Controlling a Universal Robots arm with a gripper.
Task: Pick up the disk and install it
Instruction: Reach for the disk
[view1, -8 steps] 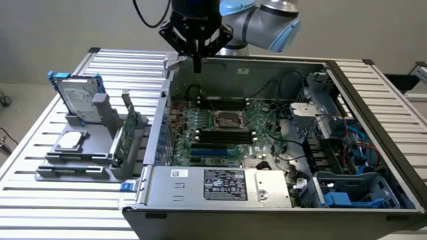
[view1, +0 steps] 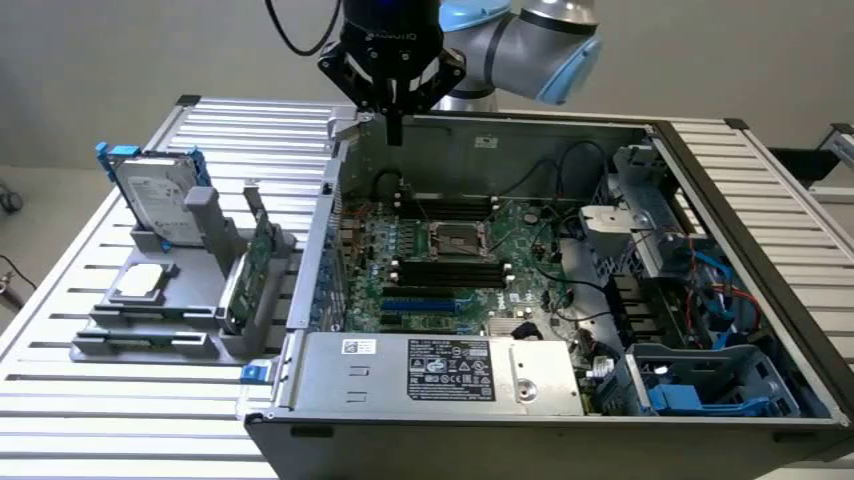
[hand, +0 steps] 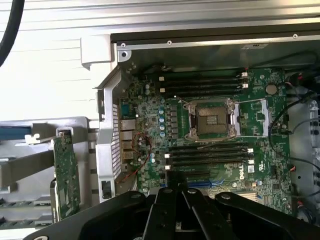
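Fingers (view1: 395, 128) closed above case rim (view1: 534, 120) | disk (view1: 158, 195) upright, well apart

Matt silver metal disk (view1: 150, 195), ribbed metal table (view1: 94, 400).

- The gripper (view1: 395, 128) hung over the board, inside the case's (view1: 534, 135) wall (view1: 334, 220) at the exterior view's left, with clear air around it.
- That wall stood between the board (view1: 454, 245) and the rack (view1: 134, 338).
- Space above the disk (view1: 150, 190) was open; a grey post (view1: 200, 212) stood just beside it.
- An upright card (view1: 256, 265) stood between disk and wall.
- Cables (view1: 721, 290) crowded the case at the exterior view's right.
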